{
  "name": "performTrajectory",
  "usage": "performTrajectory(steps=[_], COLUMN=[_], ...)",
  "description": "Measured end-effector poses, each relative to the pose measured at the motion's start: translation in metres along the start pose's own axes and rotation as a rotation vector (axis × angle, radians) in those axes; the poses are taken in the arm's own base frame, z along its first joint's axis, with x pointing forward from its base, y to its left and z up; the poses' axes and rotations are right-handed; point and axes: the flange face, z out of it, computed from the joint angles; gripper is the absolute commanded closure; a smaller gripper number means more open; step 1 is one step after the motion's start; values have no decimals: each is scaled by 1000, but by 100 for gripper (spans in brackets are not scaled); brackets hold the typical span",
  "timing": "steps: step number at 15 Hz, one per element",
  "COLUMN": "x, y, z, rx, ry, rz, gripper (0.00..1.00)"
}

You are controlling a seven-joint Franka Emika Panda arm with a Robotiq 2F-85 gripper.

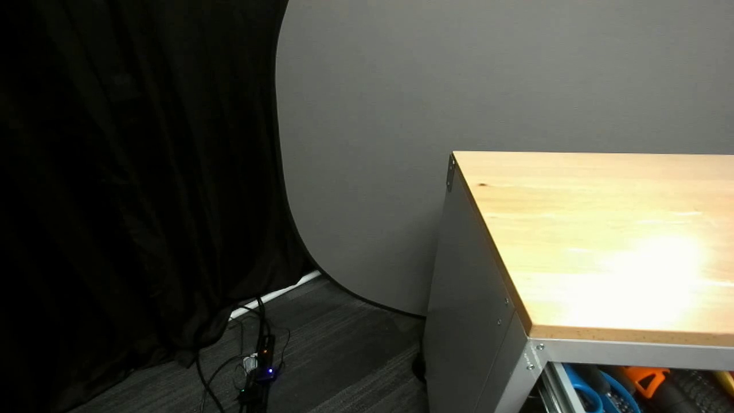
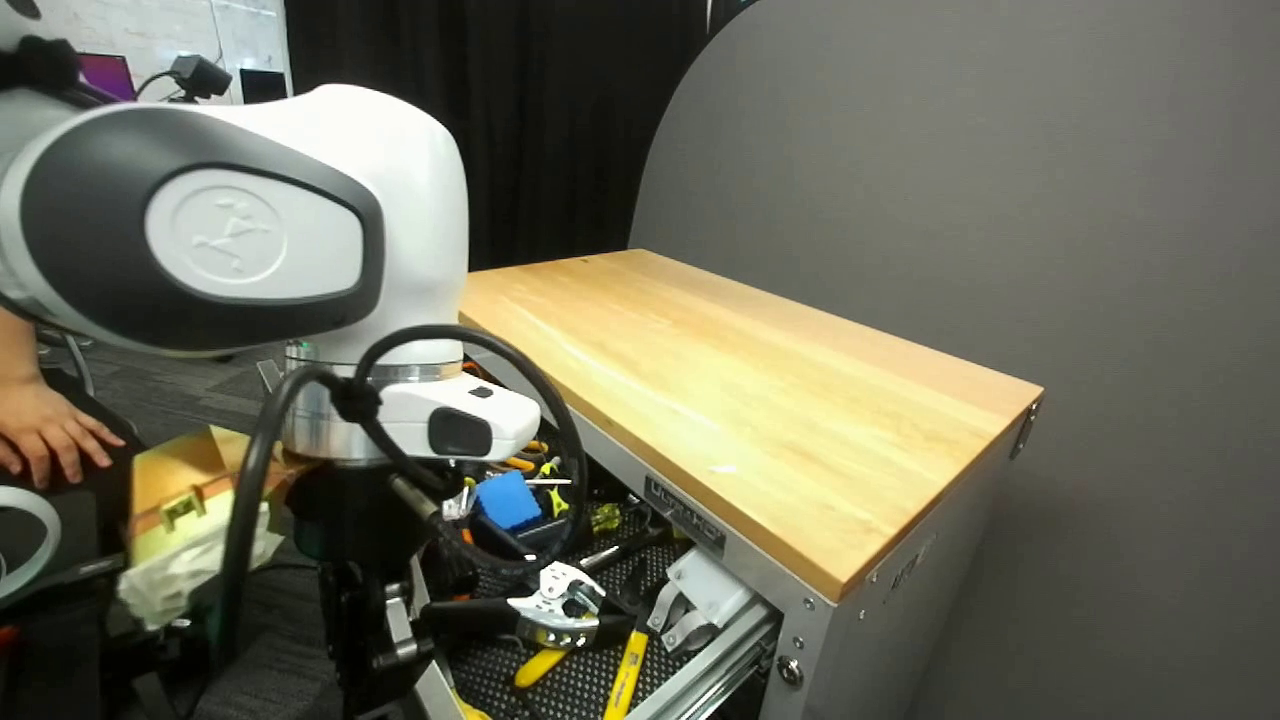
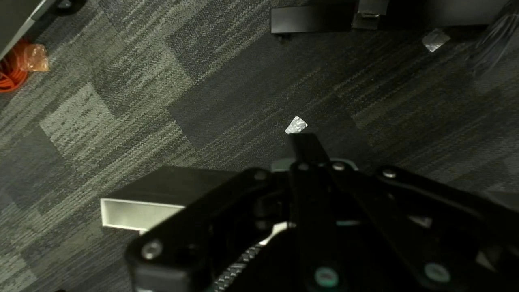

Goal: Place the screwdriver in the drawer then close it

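The drawer (image 2: 432, 692) is pulled out of the grey cabinet with the light wooden top and is full of tools. Its side rail (image 1: 563, 389) also shows in an exterior view at the bottom right. I cannot pick out the short yellow-and-black screwdriver among the tools; it is hidden or out of view. My gripper (image 3: 306, 142) points down with its black fingers together and nothing visible between them. In an exterior view the gripper (image 2: 372, 640) hangs just outside the drawer's front edge, its fingertips cut off or hidden low in the frame.
The wooden top (image 2: 740, 390) overhangs the drawer. Pruners (image 2: 560, 610), a blue block (image 2: 508, 500) and yellow-handled pliers (image 2: 627, 675) lie in the drawer. A person's hand (image 2: 50, 430) and an orange-yellow case (image 2: 185, 485) are at the left. A rectangular tube (image 3: 138, 215) stands below the gripper.
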Motion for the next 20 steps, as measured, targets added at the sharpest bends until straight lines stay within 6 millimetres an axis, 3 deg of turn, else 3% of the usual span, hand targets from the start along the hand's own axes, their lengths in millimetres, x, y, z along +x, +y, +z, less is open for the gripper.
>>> performTrajectory(steps=[20], x=[56], y=[1], z=[-20], rx=[24], ry=[193], rz=[-47], gripper=[100])
